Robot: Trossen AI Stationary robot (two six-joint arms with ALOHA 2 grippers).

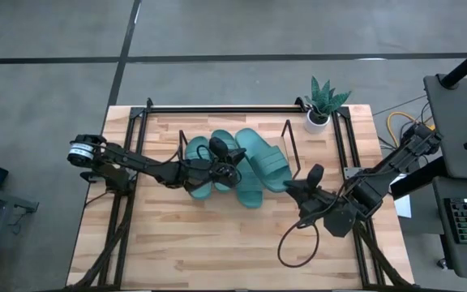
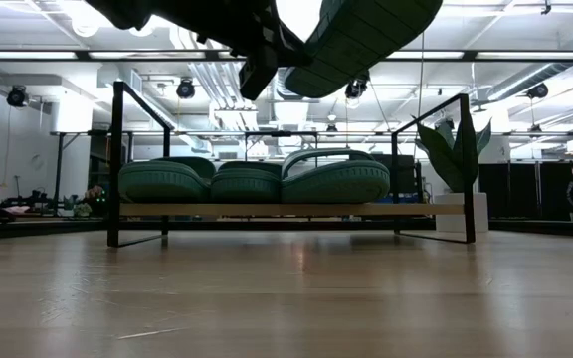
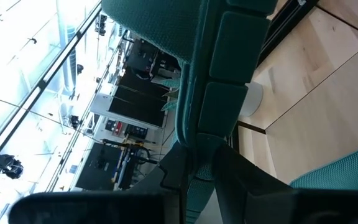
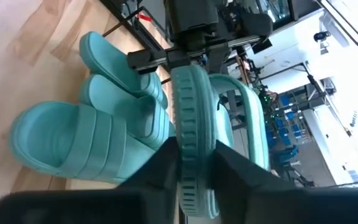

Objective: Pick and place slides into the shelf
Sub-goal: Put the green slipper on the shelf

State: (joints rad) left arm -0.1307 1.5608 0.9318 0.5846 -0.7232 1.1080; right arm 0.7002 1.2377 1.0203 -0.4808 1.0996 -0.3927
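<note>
at frame centre in the high view, left gripper (image 1: 232, 169) and right gripper (image 1: 292, 188) each pinching one edge of a raised slide (image 1: 259, 159), three other slides (image 2: 247, 183) lying side by side in the shelf (image 2: 117, 159), potted plant (image 1: 323, 104) at upper right

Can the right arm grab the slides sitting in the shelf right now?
Probably not yet. The right gripper looks shut on a raised slide, which the left gripper seems to hold too, and that slide hangs above the slides in the shelf.
</note>
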